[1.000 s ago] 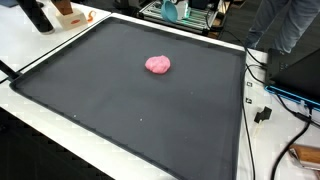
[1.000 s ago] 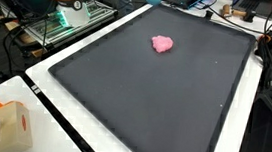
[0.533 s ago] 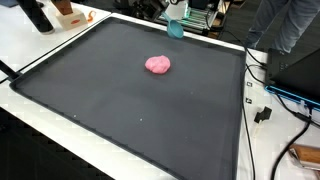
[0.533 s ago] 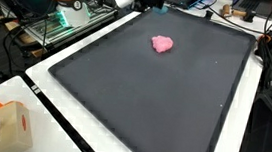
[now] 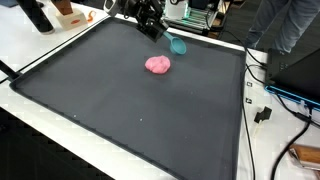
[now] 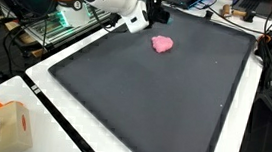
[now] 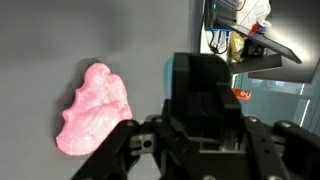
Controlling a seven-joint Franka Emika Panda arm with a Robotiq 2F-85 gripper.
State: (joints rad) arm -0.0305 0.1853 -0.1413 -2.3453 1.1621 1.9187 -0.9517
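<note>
A pink lump (image 5: 158, 65) of soft stuff lies on the far half of a large black mat (image 5: 120, 110), also seen from the other side as the pink lump (image 6: 161, 44) on the mat (image 6: 144, 97). My gripper (image 5: 170, 38) hangs over the mat's far edge, just beyond the lump, shut on a small teal object (image 5: 178, 44). In an exterior view the gripper (image 6: 156, 12) is dark and the teal object is visible. The wrist view shows the pink lump (image 7: 93, 110) left of the gripper (image 7: 205, 75), with a teal sliver (image 7: 168, 75) beside the fingers.
The mat sits on a white table (image 5: 60, 135). A cardboard box (image 6: 3, 124) stands at one corner. Cables (image 5: 262, 105) run along the table's side, a person (image 5: 292, 25) stands past it, and a cluttered shelf (image 5: 200, 12) is behind the far edge.
The arm has swung in from beyond the far edge over the mat. The teal object has come down with it towards the pink lump, which has not moved.
</note>
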